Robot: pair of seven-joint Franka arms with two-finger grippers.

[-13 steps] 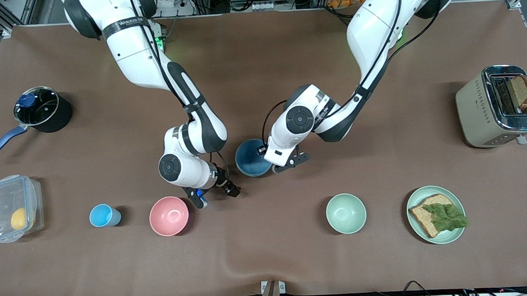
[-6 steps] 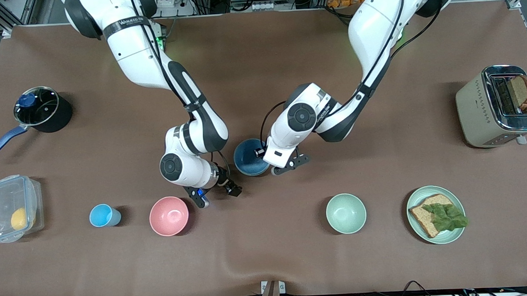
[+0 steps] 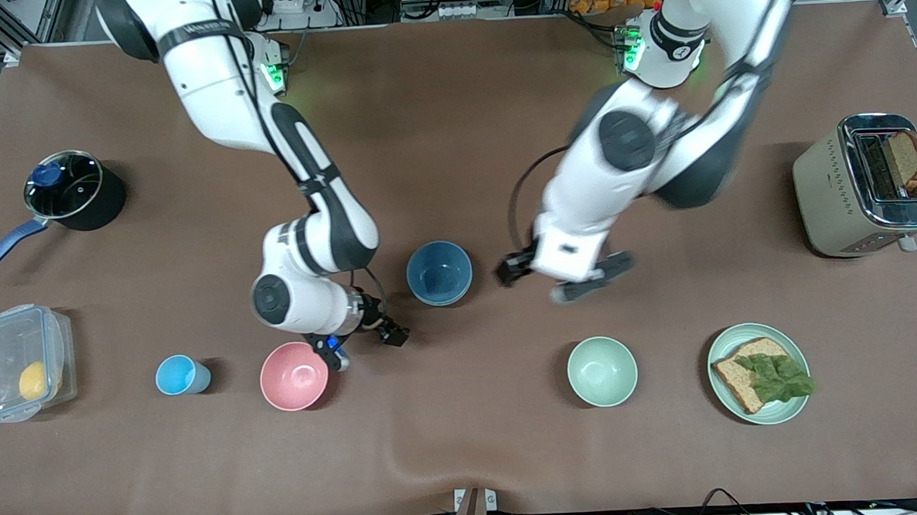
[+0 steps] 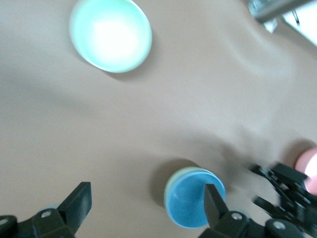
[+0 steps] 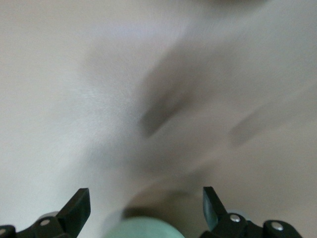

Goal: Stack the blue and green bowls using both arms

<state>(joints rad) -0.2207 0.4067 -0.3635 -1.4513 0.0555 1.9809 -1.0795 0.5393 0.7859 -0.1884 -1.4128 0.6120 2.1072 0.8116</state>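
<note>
The blue bowl [image 3: 439,272] stands upright mid-table. In the left wrist view it [image 4: 195,206] stands apart from the green bowl [image 4: 169,187]. My left gripper [image 3: 558,279] is open and empty, up over bare table beside the bowls, toward the left arm's end; its fingers [image 4: 79,198] frame the blue bowl's edge. My right gripper [image 3: 363,344] is open and empty, low between the pink bowl and the blue bowl. In the right wrist view [image 5: 145,196] a pale green rounded edge shows between the fingers; I cannot tell what it is.
A pink bowl [image 3: 294,375] and a light-blue cup [image 3: 179,375] lie toward the right arm's end, with a plastic box [image 3: 22,362] and a pot [image 3: 68,189]. A mint bowl [image 3: 602,371], a plate with bread [image 3: 798,405] and a toaster [image 3: 827,187] lie toward the left arm's end.
My left gripper has let go of the blue bowl, lifted and moved off toward the left arm's end. My right gripper has shifted a little toward the pink bowl.
</note>
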